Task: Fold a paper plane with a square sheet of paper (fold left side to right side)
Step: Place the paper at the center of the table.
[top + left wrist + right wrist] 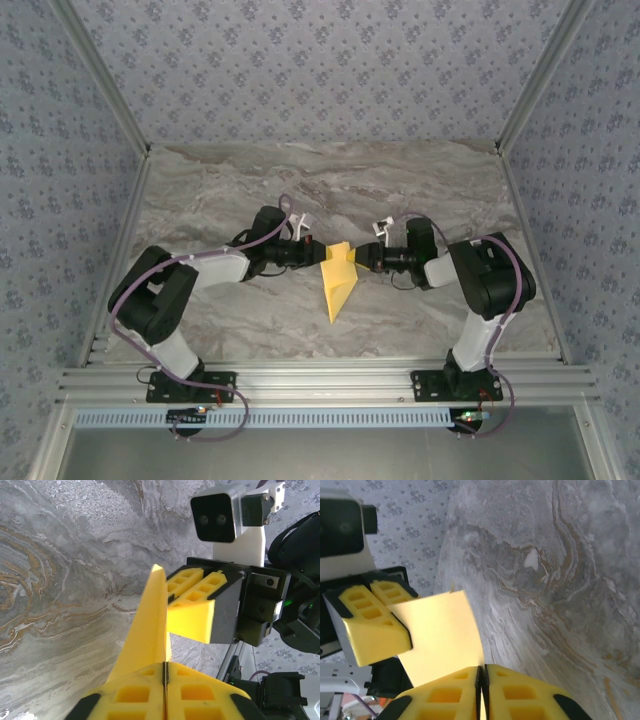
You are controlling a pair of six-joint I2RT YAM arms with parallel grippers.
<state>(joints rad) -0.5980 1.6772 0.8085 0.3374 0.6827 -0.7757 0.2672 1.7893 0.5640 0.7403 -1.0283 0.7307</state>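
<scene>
1. The paper [337,280] is around the middle of the worktop [400,190], a little nearer the near edge than the far one, and both claws hold it between them.
2. It is folded. From above, its wide end sits between the two claws and it narrows to a point aimed at the near edge.
3. The left claw [312,252] comes in from the left side. In the left wrist view its two pads [135,695] are pressed together with the paper's edge caught in the seam, so it is clamped on the paper.
4. From that seam the paper [150,630] stands up on edge as a thin, slightly curved blade running away from the left claw toward the right one.
5. The right claw [365,258] comes in from the right side, opposite the left claw and nearly tip to tip with it. In its own view its pads [520,695] are closed, pinching the paper's near edge.
6. In the right wrist view the paper [440,635] spreads as a flat panel from the right claw up to the left claw's pads.
7. Whether the paper's point touches the worktop cannot be told.
</scene>
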